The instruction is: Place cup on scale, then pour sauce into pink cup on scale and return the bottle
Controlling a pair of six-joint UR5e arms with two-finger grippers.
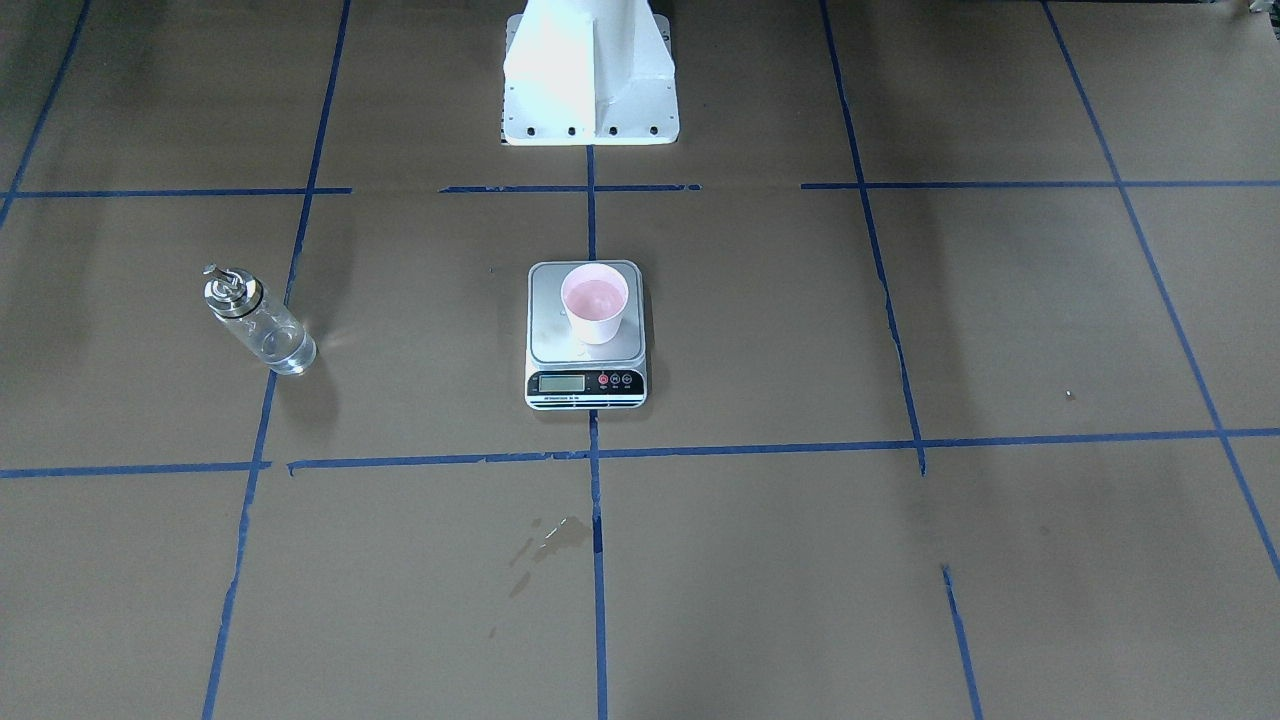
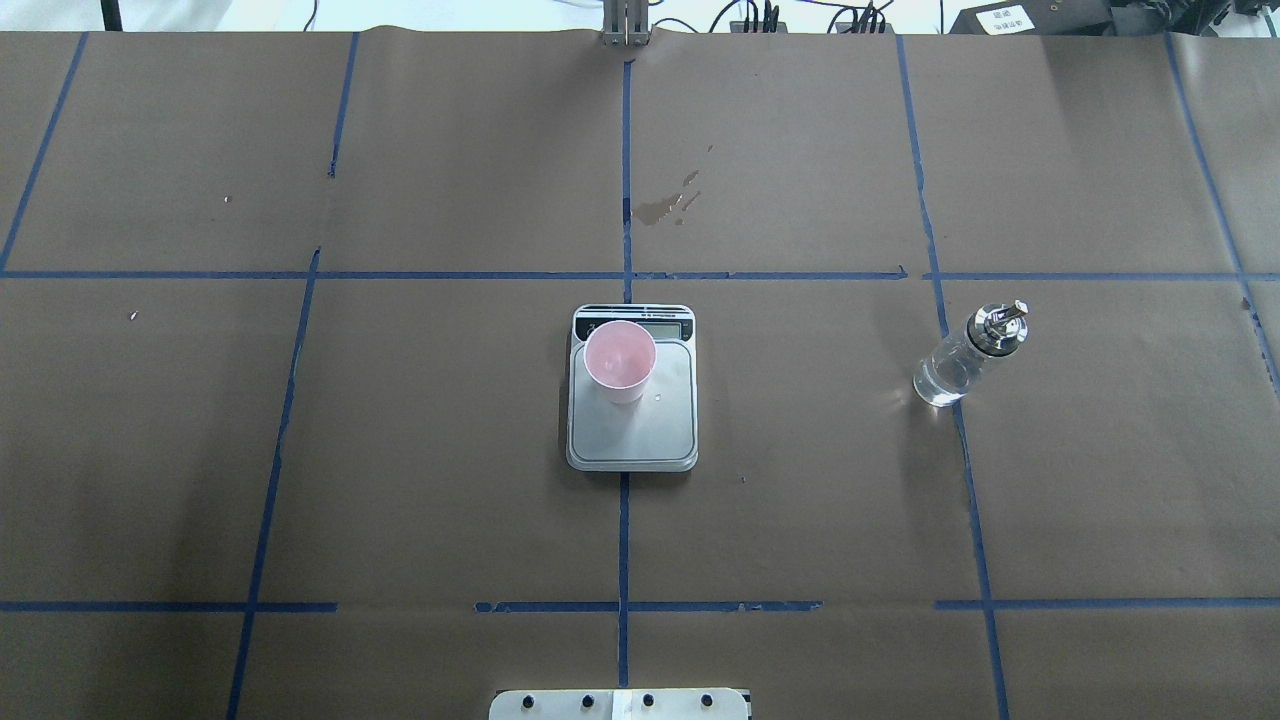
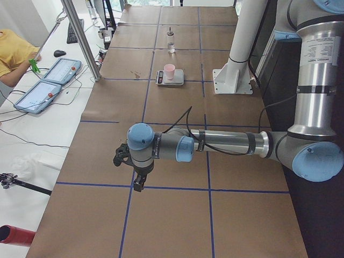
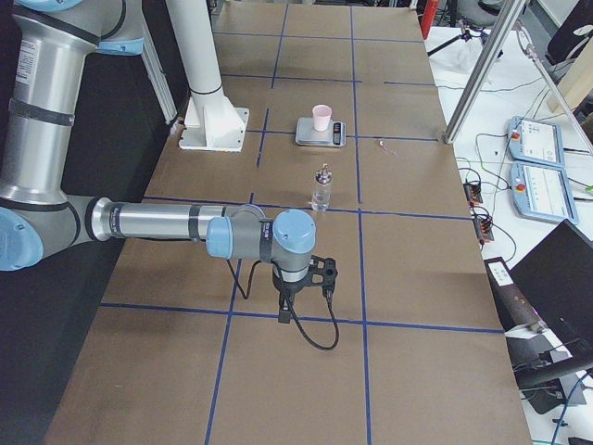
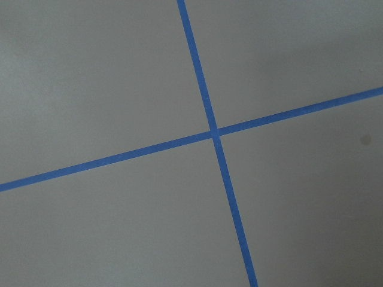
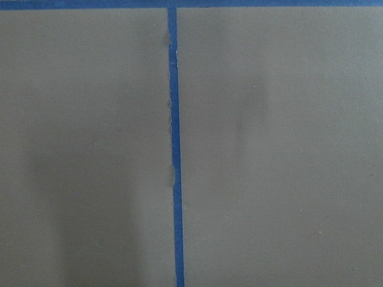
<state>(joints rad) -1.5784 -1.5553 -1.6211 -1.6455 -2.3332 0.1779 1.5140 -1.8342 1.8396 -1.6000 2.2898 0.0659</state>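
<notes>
Item: bench [image 2: 400, 450], brown paper cover, blue tape grid [image 5: 215, 133].

- Left arm [image 3: 226, 142]: forearm level and stretched low over the bench end, wrist bent down. Left tool [image 3: 121, 157] hangs above the paper; whether wide or narrow, cannot tell.
- Right arm [image 4: 157, 222]: same pose at the opposite end. Right tool [image 4: 324, 276]: spread likewise cannot be told.
- Scale [image 2: 640, 430]: bench centre; display and button lettering too small to read.
- Cup [image 2: 620, 361]: upright on the scale's platform, toward the display.
- Bottle [image 2: 965, 358]: upright on the bench, well apart on the robot's right; clear sauce [image 2: 938, 385] inside.
- Arm labels: illegible.
</notes>
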